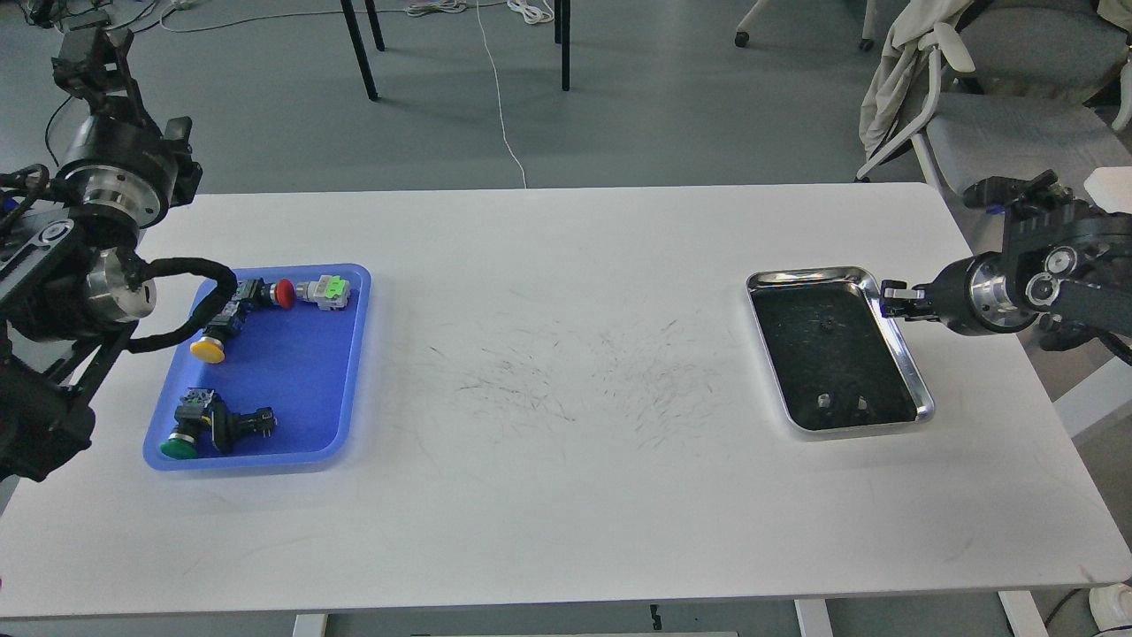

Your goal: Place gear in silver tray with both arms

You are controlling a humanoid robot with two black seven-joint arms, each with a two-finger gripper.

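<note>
The white desk (566, 495) carries the silver tray (911, 372) at right. The right pincer (891, 298) sits at its far right rim, opening indiscernible. The left pincer (88, 53) hovers far left, opening unclear.

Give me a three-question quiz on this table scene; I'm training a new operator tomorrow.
1. True or false: the shiny rectangular silver metal tray lies on the right side of the white table.
2. Which cap colour is missing among the push-button parts in the blue plastic tray? A) red B) yellow C) white D) green
3. Fill in: the right gripper sits at the silver tray's ____ rim.

Key:
1. True.
2. C; the caps are red, yellow and green.
3. Right.
</note>
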